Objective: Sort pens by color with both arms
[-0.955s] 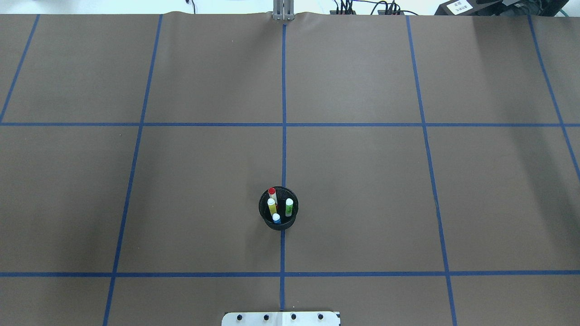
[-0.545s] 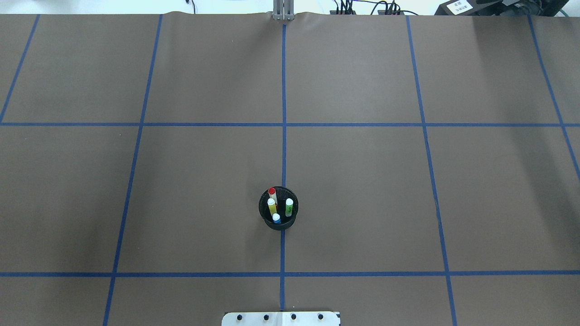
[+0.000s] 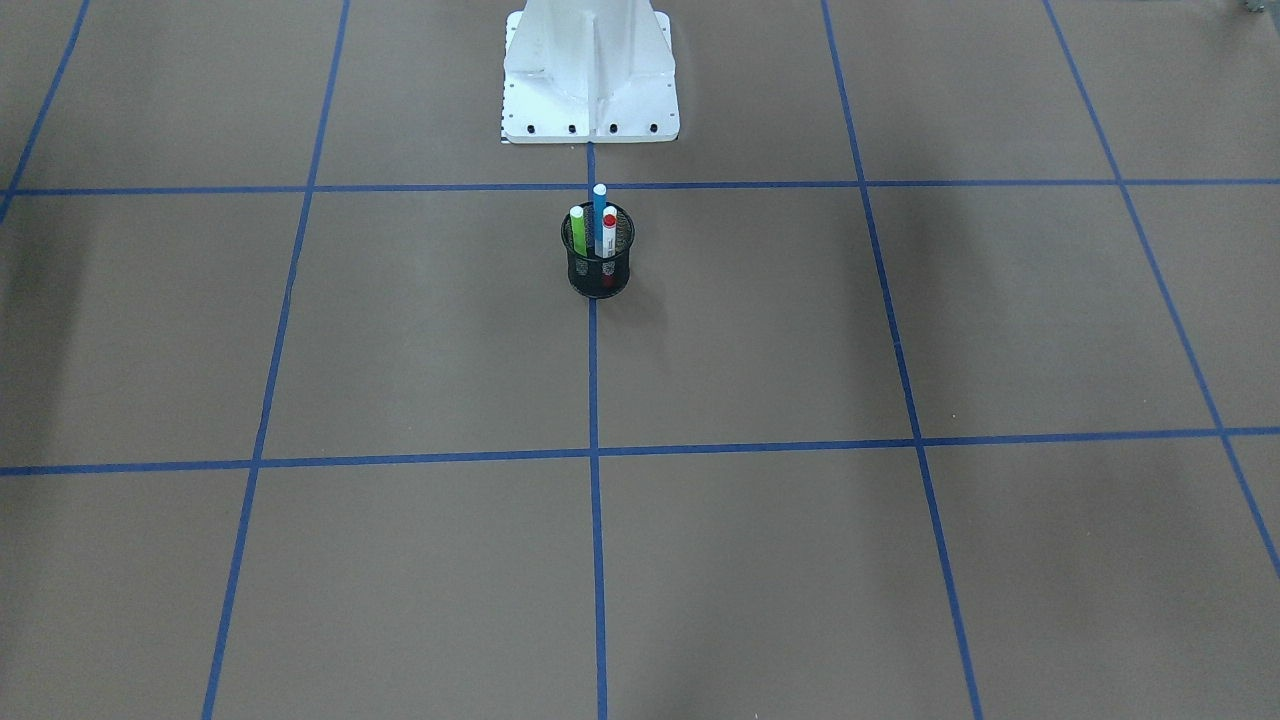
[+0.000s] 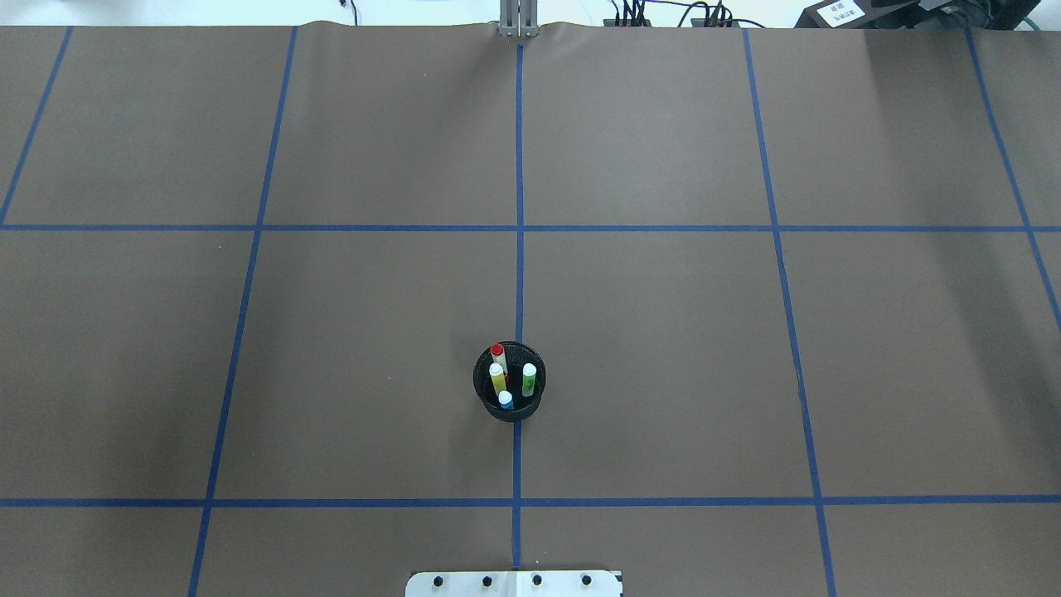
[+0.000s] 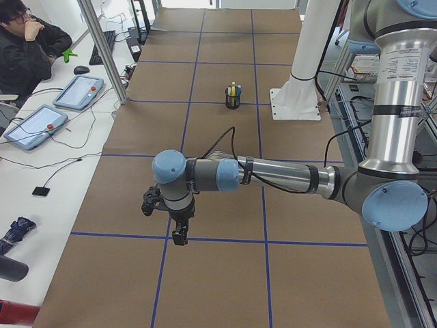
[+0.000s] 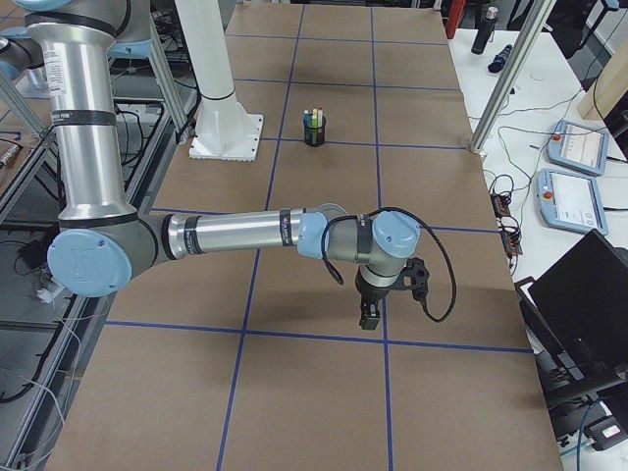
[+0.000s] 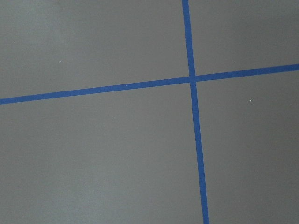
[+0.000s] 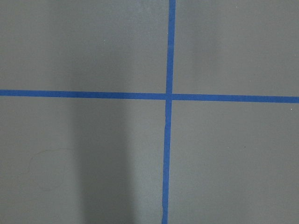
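Four pens stand upright in a black mesh cup (image 4: 514,414) on the table's centre line, near the robot's base: red-capped white (image 4: 497,350), yellow (image 4: 497,380), lime green (image 4: 529,380), blue (image 4: 506,400). The front-facing view shows the cup (image 3: 598,278) with the green (image 3: 578,230), blue (image 3: 599,212) and red-capped (image 3: 609,232) pens. My left gripper (image 5: 179,236) shows only in the exterior left view, my right gripper (image 6: 370,316) only in the exterior right view. Both point down over tape crossings, far from the cup. I cannot tell whether they are open or shut.
Brown paper with a blue tape grid covers the table. The white base pedestal (image 3: 590,80) stands behind the cup. An operator (image 5: 27,41) sits at a side desk with tablets (image 5: 34,126). The exterior right view shows the same tablets.
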Robot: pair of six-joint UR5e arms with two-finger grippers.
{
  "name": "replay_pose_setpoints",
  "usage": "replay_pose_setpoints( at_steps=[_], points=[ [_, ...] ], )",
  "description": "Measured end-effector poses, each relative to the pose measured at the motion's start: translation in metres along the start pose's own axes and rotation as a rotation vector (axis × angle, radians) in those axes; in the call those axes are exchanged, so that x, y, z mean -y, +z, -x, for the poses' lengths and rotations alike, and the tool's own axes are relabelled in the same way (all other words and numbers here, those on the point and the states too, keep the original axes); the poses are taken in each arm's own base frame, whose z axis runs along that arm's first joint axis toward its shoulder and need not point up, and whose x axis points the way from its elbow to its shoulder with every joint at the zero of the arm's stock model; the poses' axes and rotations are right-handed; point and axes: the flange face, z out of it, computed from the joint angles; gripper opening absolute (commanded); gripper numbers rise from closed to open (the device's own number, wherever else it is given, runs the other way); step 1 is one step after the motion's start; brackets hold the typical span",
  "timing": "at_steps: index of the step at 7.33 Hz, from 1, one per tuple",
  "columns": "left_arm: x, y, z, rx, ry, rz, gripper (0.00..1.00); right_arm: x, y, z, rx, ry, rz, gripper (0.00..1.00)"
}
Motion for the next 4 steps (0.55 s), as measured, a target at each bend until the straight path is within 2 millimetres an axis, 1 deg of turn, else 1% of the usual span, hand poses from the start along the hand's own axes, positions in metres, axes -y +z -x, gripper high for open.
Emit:
replay_pose_setpoints(
  at_steps=[4],
  points=[
    [0.0001,-0.0001,-0.0001,0.0,0.001,0.0,1.0,0.0003,-0.0007,-0.0013,-0.019,-0.001,0.0,1.0]
  ],
)
